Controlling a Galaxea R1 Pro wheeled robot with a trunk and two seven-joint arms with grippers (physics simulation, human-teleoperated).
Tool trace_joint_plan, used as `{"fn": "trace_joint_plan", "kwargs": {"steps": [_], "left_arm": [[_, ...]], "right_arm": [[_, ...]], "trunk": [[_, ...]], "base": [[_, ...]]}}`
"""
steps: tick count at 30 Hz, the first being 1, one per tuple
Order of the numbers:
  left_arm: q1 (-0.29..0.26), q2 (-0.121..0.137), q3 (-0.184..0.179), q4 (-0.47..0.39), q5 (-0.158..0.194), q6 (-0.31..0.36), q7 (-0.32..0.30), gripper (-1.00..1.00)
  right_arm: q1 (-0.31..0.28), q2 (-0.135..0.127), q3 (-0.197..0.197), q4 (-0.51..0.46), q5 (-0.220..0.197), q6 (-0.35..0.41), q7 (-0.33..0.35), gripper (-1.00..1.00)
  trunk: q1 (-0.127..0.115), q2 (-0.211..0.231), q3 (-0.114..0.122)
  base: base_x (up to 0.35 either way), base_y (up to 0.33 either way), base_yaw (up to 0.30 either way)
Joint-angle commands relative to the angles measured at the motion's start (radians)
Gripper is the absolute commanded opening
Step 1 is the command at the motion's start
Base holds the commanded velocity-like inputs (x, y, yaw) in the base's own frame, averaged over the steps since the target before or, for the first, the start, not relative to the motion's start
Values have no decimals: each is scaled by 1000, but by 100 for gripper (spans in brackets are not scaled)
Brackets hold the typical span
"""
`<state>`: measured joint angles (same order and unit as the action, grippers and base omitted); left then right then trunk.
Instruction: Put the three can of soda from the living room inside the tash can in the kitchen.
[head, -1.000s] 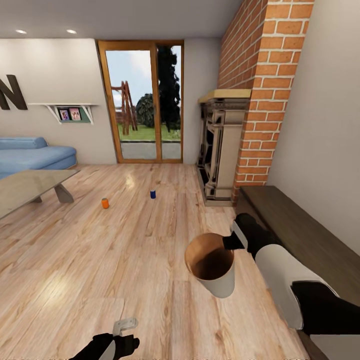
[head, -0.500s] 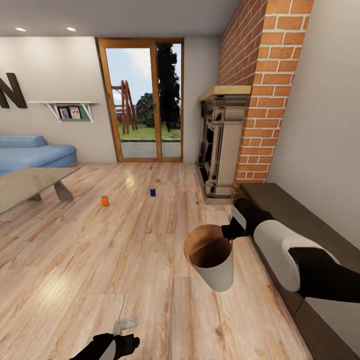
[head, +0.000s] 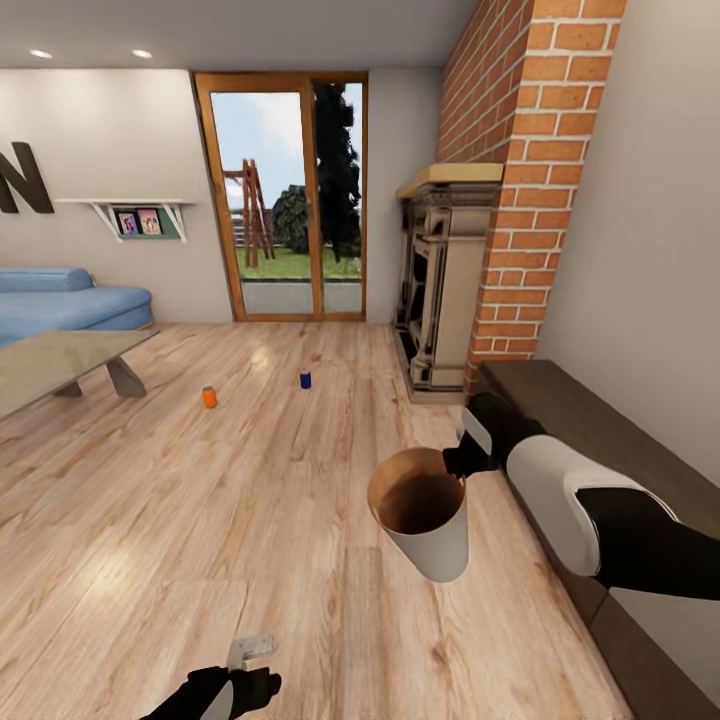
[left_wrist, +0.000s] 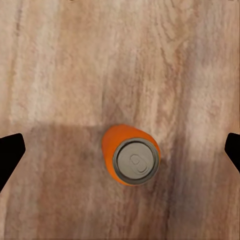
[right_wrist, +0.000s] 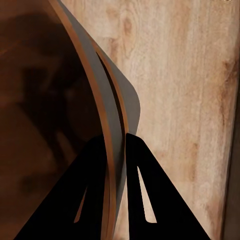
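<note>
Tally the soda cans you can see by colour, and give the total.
Orange cans: 2, one on the floor near the low table, one standing on the floor under the left gripper
Dark blue cans: 1, on the floor toward the glass doors
Total: 3

We see a bright room with a pale wood plank floor (head: 200, 520), white walls, wood-framed glass doors (head: 283, 205) onto a garden, a red brick chimney (head: 520, 190) above an ornate fireplace (head: 435, 290), and a blue sofa (head: 60, 305).
</note>
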<state>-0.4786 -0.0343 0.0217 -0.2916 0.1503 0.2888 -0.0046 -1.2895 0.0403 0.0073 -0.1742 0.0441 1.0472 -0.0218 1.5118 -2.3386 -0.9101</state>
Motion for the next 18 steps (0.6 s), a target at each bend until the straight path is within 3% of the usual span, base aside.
{"fn": "trace_joint_plan", "kwargs": {"steps": [1,4,13,18], "left_arm": [[0,0,0,0,0,-3,0,100],[0,0,0,0,0,-10,0,100],[0,1,0,0,0,-15,-1,100],[0,1,0,0,0,-16,-4,100]], "right_arm": [[-7,0,-7,5,-15,0,3,-100],[-42,5,-8,25,-17,0,3,-100],[-197,60,-8,94,-18,0,3,-100],[-239,68,-20,127,-18,0,3,-100]], "trunk": [[4,-7,-3],[15,-28,-12],[50,-91,-41],[69,-126,-56]], "base": [[0,0,0],[0,0,0],[0,0,0],[0,0,0]]}}
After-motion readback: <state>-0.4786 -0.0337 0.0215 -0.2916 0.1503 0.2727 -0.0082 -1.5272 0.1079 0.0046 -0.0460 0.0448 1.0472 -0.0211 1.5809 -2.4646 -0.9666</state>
